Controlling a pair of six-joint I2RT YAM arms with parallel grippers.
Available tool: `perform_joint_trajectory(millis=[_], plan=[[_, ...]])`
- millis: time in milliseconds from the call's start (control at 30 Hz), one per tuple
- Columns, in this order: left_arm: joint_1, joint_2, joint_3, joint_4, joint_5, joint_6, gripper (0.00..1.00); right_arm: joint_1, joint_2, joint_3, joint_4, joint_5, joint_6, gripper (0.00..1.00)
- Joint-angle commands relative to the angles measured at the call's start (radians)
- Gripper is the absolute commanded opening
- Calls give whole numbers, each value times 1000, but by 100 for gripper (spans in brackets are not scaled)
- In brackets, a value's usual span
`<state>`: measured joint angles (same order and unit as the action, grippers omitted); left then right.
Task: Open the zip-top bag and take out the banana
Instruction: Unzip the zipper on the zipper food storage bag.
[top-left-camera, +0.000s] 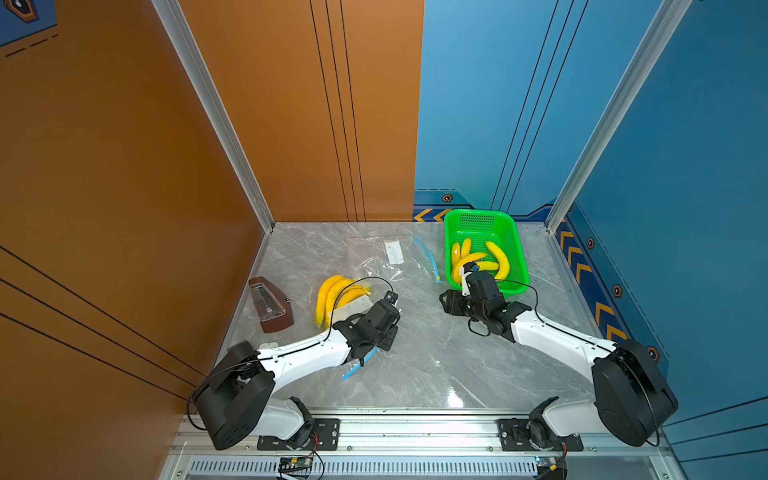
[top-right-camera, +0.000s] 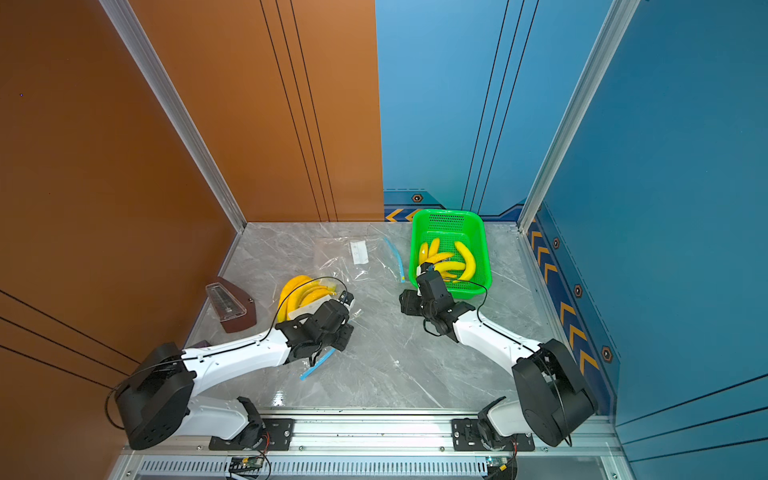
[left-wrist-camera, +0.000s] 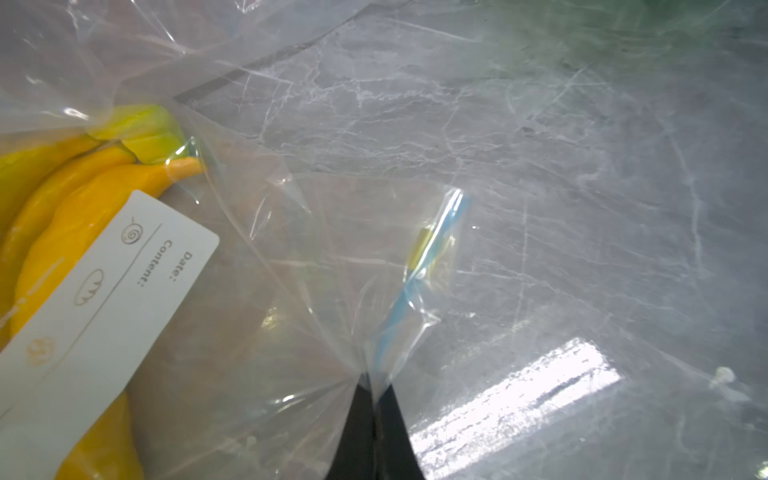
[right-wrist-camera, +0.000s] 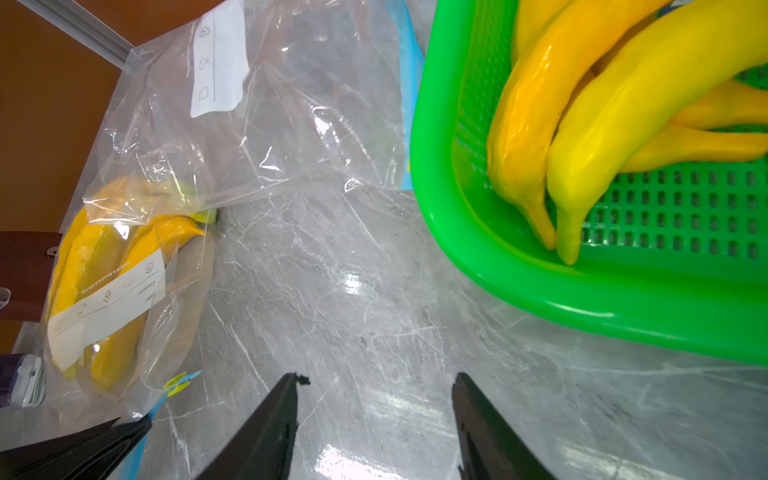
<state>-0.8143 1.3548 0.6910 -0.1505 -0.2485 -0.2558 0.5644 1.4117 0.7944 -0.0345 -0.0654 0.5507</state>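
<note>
The left claw (left-wrist-camera: 374, 388) is pinched tight on the clear bag (left-wrist-camera: 291, 257), right by its blue zip strip (left-wrist-camera: 399, 307). The yellow bananas (left-wrist-camera: 70, 216) lie inside that bag. The right claw (right-wrist-camera: 376, 378) has its two fingers apart, holding nothing, above the gray table (right-wrist-camera: 332, 282). Near it sits a green basket (right-wrist-camera: 519, 291) with loose bananas (right-wrist-camera: 623, 104) in it. An empty bag (right-wrist-camera: 299, 104) lies flat just beside the basket.
</note>
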Motion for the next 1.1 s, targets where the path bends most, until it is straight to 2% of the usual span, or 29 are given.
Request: perform_joint_trajectory(millis=[0,100,267,433,667,967,1067], plan=[[-29,-62,-71,116,53,37,0,72,-10,49,-61,18,0,60],[-36,-111,-128,174,64,29,0,89,-4,32,-2,-59,55,59],[-37,-156,-163,182,73,29,0,112,49,11,137,-200,106,51],[-37,-188,-189,188,82,28,0,168,103,25,194,-237,103,50],[-22,-251,-211,192,166,40,0,194,156,44,259,-315,-35,55],[20,-254,-209,166,266,50,0,161,61,-46,303,-337,-168,57],[20,-250,-196,151,309,64,0,145,64,-54,326,-396,-179,57]])
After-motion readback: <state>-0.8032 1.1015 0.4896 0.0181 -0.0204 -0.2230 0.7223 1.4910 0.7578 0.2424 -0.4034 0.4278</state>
